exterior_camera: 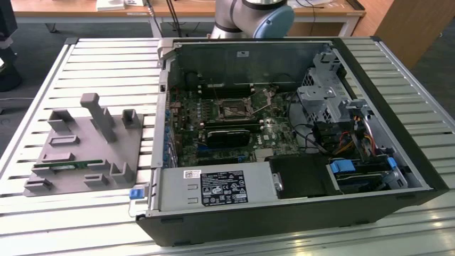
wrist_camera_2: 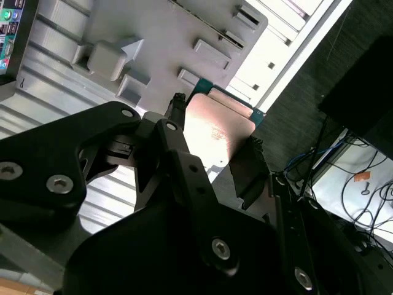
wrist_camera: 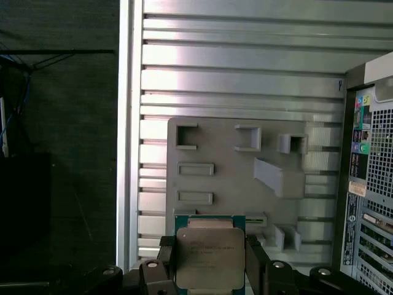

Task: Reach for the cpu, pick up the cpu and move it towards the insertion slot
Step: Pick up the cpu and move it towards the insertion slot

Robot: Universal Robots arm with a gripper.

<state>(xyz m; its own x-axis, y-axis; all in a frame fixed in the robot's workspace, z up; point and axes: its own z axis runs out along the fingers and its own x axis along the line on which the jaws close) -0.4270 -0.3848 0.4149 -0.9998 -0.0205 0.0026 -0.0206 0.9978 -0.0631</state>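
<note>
Slatted table [wrist_camera: 245, 74] below | hand [wrist_camera: 212, 261] clamps cpu [wrist_camera: 209, 255] (between fingers)

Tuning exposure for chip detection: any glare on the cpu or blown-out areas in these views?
Second wrist view: the cpu, gripped in the end effector, has a washed-out sheen on its lid, and the slatted table is blown white. First wrist view: cpu evenly lit, mild glare on slats. Exterior view: uneven light, slats on the left and front blown out.
</note>
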